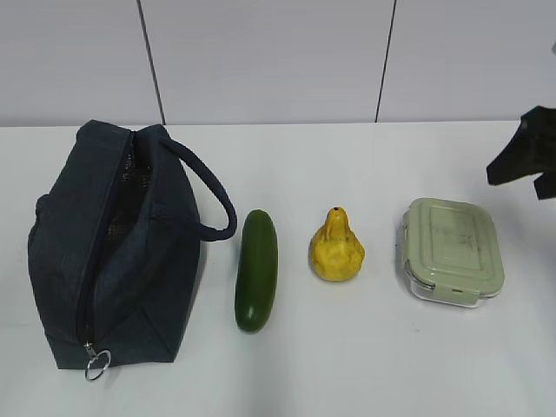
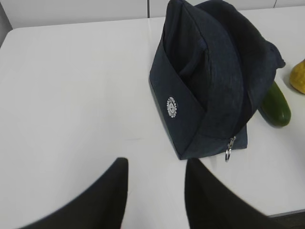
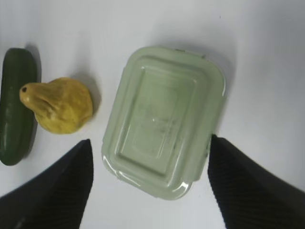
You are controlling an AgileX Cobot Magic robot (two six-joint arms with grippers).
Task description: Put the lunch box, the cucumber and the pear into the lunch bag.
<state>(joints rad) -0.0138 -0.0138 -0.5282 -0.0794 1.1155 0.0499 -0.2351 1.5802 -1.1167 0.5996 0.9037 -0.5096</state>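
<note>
With all three items on the table right of the unzipped lunch bag [image 1: 113, 252], I hung my right gripper [image 3: 150, 186], jaws spread wide and empty, over the lunch box [image 3: 162, 119], judging I next needed to descend and clamp its sides.

Pear [image 2: 298, 76] cut by edge; lunch bag [image 1: 113, 252] interior mostly hidden.

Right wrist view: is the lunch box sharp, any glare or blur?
Right wrist view: lunch box slightly soft, glare along its near rim, pincer fingers blurred. Exterior view: sharp, even light, faint shadows. Left wrist view: lunch bag clear, fingers blurred.
</note>
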